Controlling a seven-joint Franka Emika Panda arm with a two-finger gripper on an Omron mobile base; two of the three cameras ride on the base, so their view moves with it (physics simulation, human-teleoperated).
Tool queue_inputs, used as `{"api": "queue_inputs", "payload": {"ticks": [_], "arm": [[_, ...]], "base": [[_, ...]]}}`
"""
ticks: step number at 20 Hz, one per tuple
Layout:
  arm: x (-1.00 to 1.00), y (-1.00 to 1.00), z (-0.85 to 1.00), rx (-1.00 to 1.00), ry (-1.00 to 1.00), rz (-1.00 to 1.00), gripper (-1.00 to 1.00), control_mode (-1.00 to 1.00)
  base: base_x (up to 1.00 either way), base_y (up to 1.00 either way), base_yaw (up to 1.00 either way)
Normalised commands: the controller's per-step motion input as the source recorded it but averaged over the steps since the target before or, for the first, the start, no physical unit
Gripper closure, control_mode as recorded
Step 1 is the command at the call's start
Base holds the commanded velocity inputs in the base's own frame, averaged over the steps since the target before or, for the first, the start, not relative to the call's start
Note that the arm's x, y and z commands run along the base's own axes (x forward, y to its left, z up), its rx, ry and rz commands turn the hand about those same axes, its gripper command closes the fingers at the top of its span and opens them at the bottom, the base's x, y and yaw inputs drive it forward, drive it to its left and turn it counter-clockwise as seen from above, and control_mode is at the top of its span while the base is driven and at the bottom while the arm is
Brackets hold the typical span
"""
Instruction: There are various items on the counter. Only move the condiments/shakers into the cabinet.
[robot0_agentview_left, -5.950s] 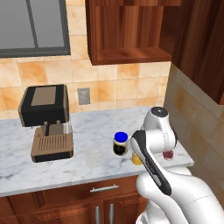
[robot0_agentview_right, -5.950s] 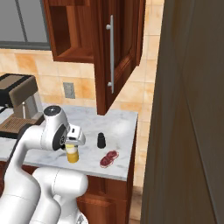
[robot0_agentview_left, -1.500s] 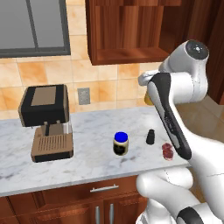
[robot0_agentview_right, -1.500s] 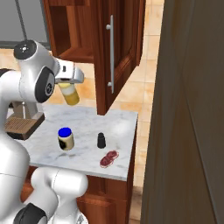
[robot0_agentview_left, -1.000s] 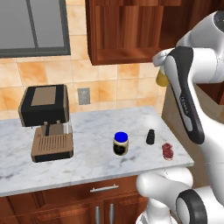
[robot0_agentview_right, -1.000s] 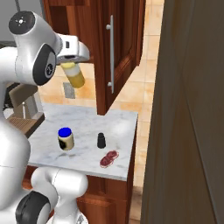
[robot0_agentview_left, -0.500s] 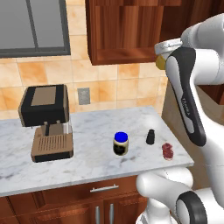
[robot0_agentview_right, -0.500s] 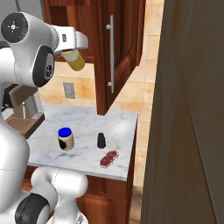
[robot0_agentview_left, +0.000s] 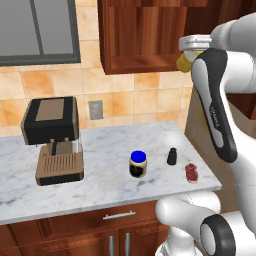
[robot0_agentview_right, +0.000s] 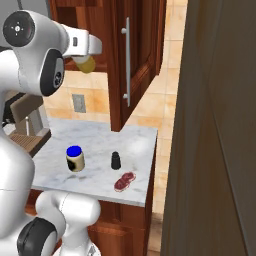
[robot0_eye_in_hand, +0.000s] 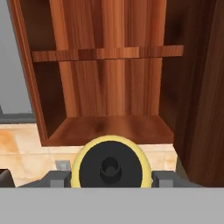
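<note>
My gripper is raised level with the cabinet's floor and shut on the yellow squeeze bottle. In the hand view the bottle's black nozzle points back at the camera and its base toward the open cabinet, whose floor and one shelf stand bare. On the counter remain the blue-lidded jar, the small black shaker and the dark-red lumpy object.
A black and brown coffee machine stands at the counter's left. The cabinet door hangs open with its metal handle toward me. A tall brown panel bounds the right side. Drawers lie under the counter.
The arm has lifted the yellow bottle higher and closer to the cabinet opening over the last second. The items on the counter have stayed put.
</note>
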Motion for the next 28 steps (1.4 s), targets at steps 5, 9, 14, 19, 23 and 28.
{"api": "queue_inputs", "payload": {"ticks": [5, 9, 14, 19, 23, 28], "arm": [[0.38, 0.03, -0.05, -0.03, 0.02, -0.05, 1.00, -1.00], [0.12, 0.00, 0.00, 0.00, 0.01, 0.00, 1.00, -1.00], [0.29, 0.08, -0.12, 0.00, 0.00, -0.01, 1.00, -1.00], [0.25, 0.35, -0.11, 0.00, 0.00, -0.03, 1.00, -1.00], [0.30, 0.15, 0.00, 0.00, 0.00, -0.04, 1.00, -1.00], [0.45, 0.00, 0.00, 0.00, 0.00, -0.05, 1.00, -1.00]], "base": [[0.00, 0.00, 0.00], [0.00, 0.00, 0.00], [0.00, 0.00, 0.00], [0.00, 0.00, 0.00], [0.00, 0.00, 0.00], [0.00, 0.00, 0.00]]}}
